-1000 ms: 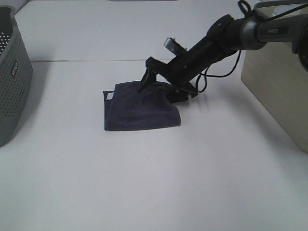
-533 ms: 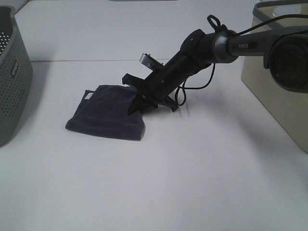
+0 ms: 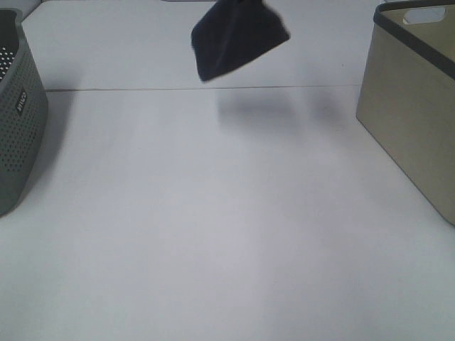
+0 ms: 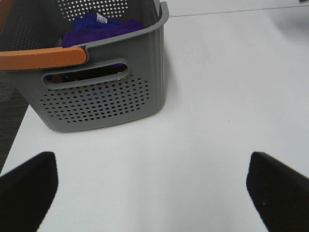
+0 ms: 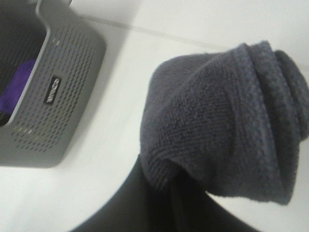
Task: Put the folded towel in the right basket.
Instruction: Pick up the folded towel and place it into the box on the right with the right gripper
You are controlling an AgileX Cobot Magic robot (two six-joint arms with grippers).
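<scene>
The folded dark grey towel [image 3: 238, 35] hangs in the air at the top middle of the high view, well above the white table [image 3: 213, 234], casting a shadow below it. The right arm and gripper are out of that view above its top edge. In the right wrist view the towel [image 5: 227, 121] fills the right half of the frame, bunched against a dark finger [image 5: 140, 203]; the right gripper is shut on it. The beige right basket [image 3: 416, 114] stands at the right edge, to the right of the towel. The left gripper [image 4: 154, 193] is open and empty, its fingertips wide apart.
A grey perforated basket [image 3: 18, 114] stands at the left edge; in the left wrist view it [image 4: 101, 92] has an orange handle and holds purple cloths [image 4: 104, 26]. It also shows in the right wrist view [image 5: 43, 96].
The right gripper dragged the towel left across the table, then lifted it high off the table; arm and gripper have left the high view at the top.
</scene>
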